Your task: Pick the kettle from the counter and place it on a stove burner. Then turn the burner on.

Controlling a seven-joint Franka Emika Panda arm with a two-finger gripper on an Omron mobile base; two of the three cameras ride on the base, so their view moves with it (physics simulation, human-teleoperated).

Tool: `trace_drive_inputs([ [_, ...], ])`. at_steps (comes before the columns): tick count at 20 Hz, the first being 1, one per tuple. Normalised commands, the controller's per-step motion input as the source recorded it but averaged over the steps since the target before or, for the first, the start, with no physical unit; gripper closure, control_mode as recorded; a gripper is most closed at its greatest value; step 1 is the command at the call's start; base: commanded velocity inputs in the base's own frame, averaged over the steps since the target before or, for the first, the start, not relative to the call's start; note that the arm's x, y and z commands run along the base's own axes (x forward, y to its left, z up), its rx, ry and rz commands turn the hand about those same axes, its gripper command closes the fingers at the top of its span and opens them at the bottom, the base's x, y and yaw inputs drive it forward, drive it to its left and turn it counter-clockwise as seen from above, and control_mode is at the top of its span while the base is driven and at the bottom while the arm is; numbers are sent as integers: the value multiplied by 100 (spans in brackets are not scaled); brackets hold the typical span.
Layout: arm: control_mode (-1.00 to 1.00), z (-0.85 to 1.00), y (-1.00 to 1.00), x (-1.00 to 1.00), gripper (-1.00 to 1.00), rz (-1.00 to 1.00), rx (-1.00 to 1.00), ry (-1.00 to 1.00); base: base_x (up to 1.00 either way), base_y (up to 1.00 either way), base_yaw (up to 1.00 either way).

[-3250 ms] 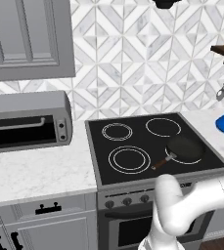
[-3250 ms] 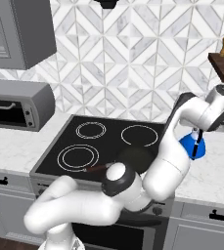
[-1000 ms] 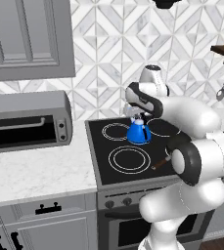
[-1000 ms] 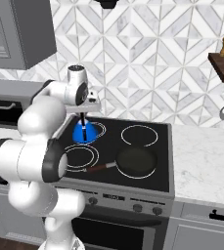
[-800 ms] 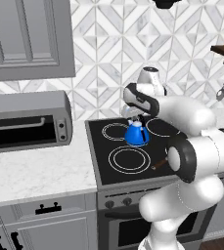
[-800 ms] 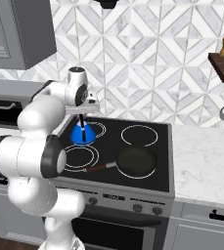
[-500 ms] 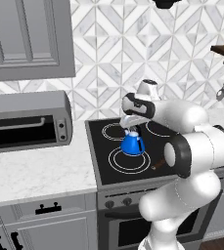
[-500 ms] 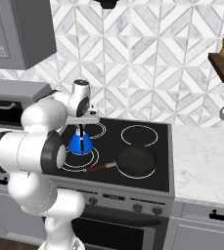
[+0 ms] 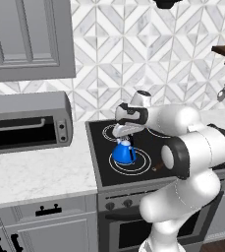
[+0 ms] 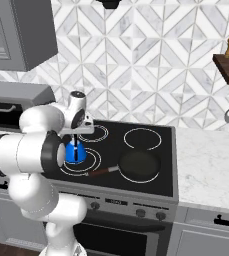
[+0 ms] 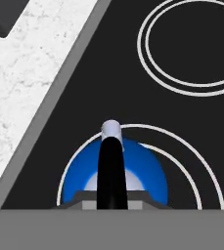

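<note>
Compared with half a second earlier, the kettle sits lower and nearer the front — you now see it resting inside the double white rings of the front-left stove burner, where before it hung above them. The gripper remains directly over it; whether the jaws are closed on the dark arched handle you cannot tell. The kettle stands upright, its handle arching front to back in the hand view, pale spout pointing toward the rear burner. The marbled desk lies left of the stove.
</note>
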Motion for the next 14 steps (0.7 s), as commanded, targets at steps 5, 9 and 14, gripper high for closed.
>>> trace_drive_inputs([
  [5,-100,-14,-6,5,100,0,-15,-2,0,0,0],
  [9,-100,0,-34,0,100,0,-5,-2,0,0,0],
  [14,-100,0,-15,0,100,0,-2,0,0,0,0],
])
